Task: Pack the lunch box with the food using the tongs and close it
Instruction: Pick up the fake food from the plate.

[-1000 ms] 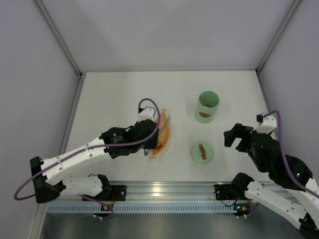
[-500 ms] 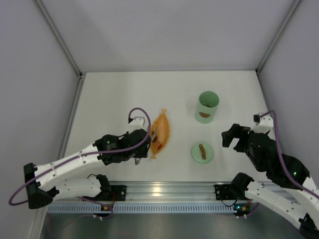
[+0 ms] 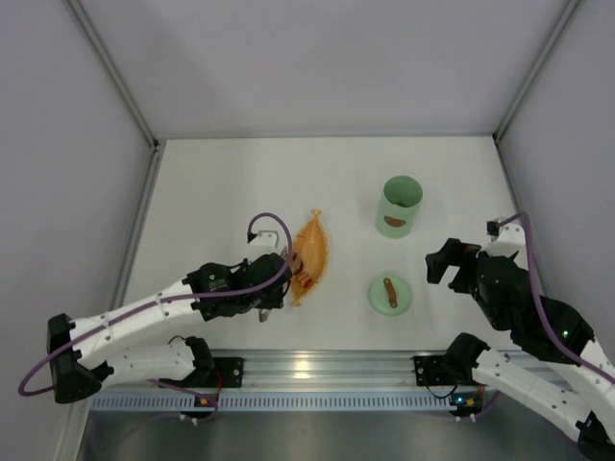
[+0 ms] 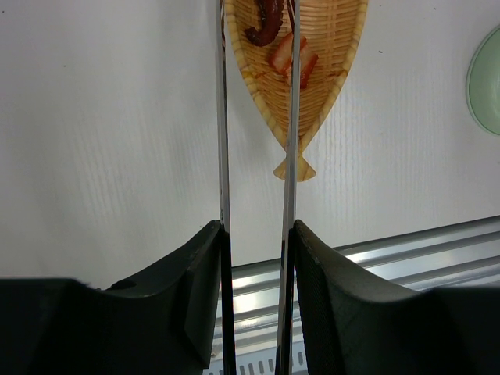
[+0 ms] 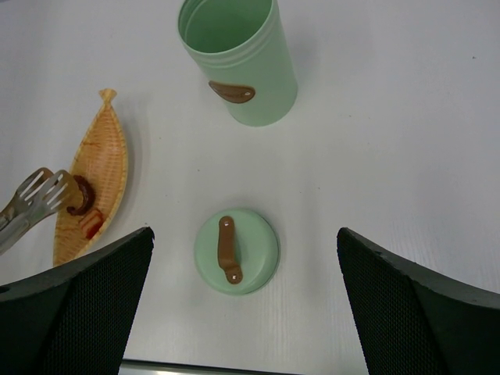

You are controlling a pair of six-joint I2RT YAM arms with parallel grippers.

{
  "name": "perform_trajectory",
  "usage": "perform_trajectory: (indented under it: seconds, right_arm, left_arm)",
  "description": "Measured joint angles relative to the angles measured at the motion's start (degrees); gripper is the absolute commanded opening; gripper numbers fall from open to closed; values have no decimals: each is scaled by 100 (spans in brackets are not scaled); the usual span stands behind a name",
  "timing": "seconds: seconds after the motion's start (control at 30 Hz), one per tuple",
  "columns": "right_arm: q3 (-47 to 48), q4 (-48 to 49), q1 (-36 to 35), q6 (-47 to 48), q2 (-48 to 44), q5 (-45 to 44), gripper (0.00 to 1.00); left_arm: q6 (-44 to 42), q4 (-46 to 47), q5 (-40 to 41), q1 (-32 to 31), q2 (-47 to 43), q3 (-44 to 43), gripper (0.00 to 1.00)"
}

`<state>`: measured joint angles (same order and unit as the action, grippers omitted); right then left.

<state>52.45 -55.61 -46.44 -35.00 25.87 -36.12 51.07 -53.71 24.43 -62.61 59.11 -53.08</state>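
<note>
From above, the lunch box (image 3: pixel 398 206) stands well apart from your left claw (image 3: pixel 277 286), so a long carry risks a drop. Its camera shows it partly closed on the tongs (image 4: pixel 224 117), arms reaching over the food (image 4: pixel 266 27). Your right claw's (image 5: pixel 244 234) camera: wide open, empty, above the lid (image 5: pixel 251 264).

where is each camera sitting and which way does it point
Top external: above and behind the arms, looking down at the table; both arms and their bases show.
Left wrist: on the left arm, looking down along the tongs clamped in its jaws toward the orange tray of food; only those jaws show.
Right wrist: on the right arm, looking down on the lunch box and its lid; its wide-open jaws fill the lower corners.
Shared: both wrist views show the tray, food and tongs.
</note>
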Motion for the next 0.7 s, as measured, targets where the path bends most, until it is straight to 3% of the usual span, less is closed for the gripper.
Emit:
perform_trajectory:
  seconds: [0.7]
  right_arm:
    - [-7, 2, 0, -7, -2, -2, 100]
  left_arm:
    - [-24, 275, -107, 0, 374, 28, 45]
